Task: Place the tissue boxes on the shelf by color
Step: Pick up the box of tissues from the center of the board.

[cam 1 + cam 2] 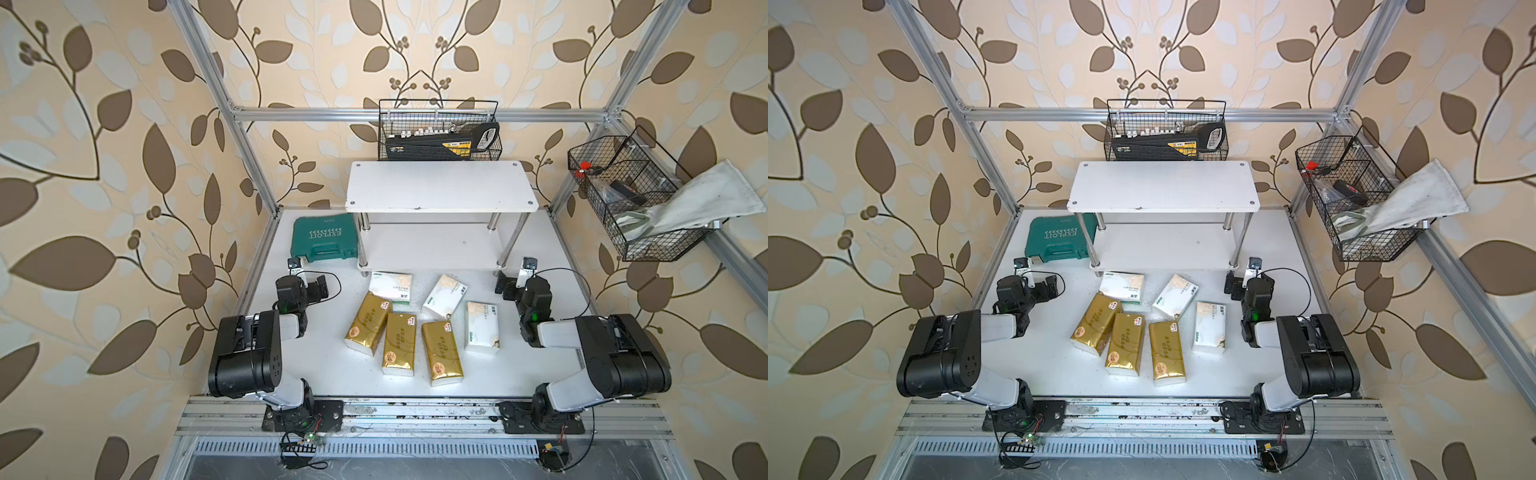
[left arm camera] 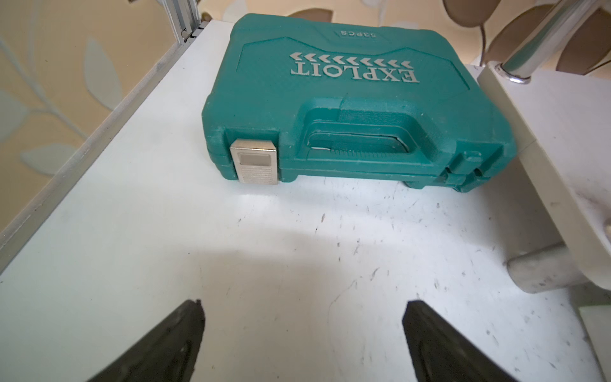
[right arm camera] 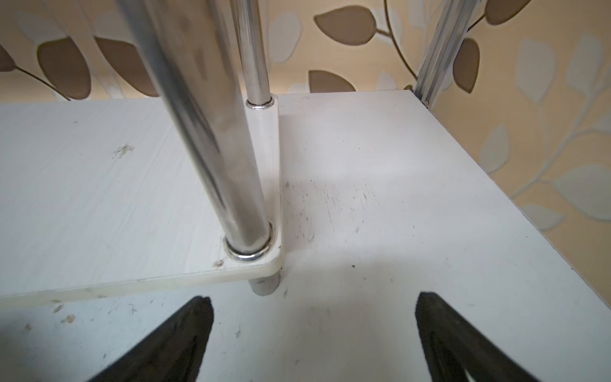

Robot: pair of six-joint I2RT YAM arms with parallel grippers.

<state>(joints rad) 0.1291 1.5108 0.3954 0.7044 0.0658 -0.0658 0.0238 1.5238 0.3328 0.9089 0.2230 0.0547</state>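
1. I am looking down in a top view, with 12 o'clock at the back wall. The shelf (image 1: pixel 440 187) is standing at 12 o'clock on the surface (image 1: pixel 324 374). Both of its white boards are bare, so I think no sorting is done yet.
2. The three gold tissue boxes (image 1: pixel 399 344) are lying flat side by side in the middle, toward 6 o'clock. The three white tissue boxes (image 1: pixel 444 296) are lying past them, from 12 to 3 o'clock of the pile, closer to the shelf. One gold box is touching a white one at 11 o'clock.
3. The left gripper (image 2: pixel 302 304) is hanging low at 9 o'clock of the pile. Its jaws are spread wide and it is holding nothing. It is facing the green tool case (image 1: pixel 325 239), which is sitting at 10 o'clock just beside the shelf.
4. The right gripper (image 3: pixel 315 297) is hanging at 3 o'clock of the pile, near the shelf's front leg. It is wide open and empty too.
5. I think the arms are waiting on each side so each can reach its own half of the pile.
6. I am guessing one colour is going on each board, since each board looks wide enough for three.
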